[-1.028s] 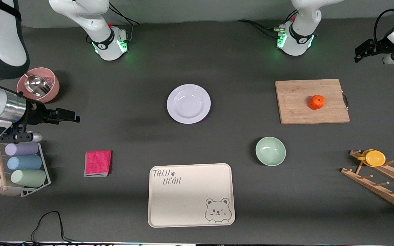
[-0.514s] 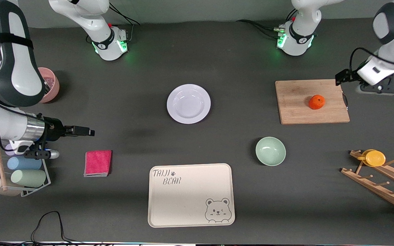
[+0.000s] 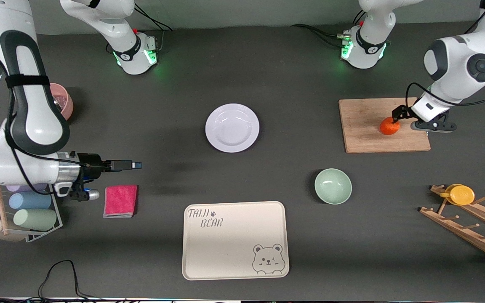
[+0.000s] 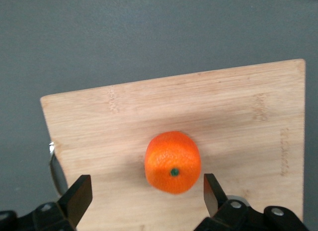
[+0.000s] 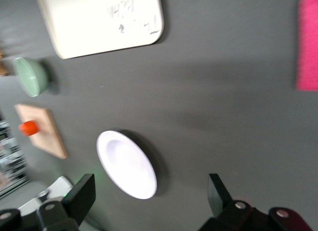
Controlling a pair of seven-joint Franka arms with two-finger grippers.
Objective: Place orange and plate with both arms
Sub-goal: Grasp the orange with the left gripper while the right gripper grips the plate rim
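The orange [image 3: 389, 126] sits on the wooden cutting board [image 3: 364, 126] at the left arm's end of the bench [image 3: 293, 84], at about the board's middle, with bare wood showing all round it in the left wrist view. The left claw [image 3: 395, 116] hangs over the orange with its fingers [image 4: 79, 195] spread apart, one on each side of the fruit and neither touching it. The plate [image 3: 232, 127] lies flat in the middle of the bench, its raised rim clear of everything, with wide bare surface on every side. The cream tray [image 3: 235, 240] lies nearer the front camera than the plate, well apart from it, its corners rounded and its inside bare but for the printed bear and lettering. The green bowl [image 3: 333, 186] stands between the board and the tray, touching neither. The right claw [image 3: 136, 165] is over open bench toward the right arm's end, pointing toward the middle, beside the pink cloth [image 3: 120, 200]; its fingers [image 5: 82, 197] stand apart and grip nothing. A cup rack [image 3: 32, 204] stands at the bench edge beside the cloth, and a wooden drying rack [image 3: 470, 223] with a yellow cup [image 3: 460, 194] at the other end.
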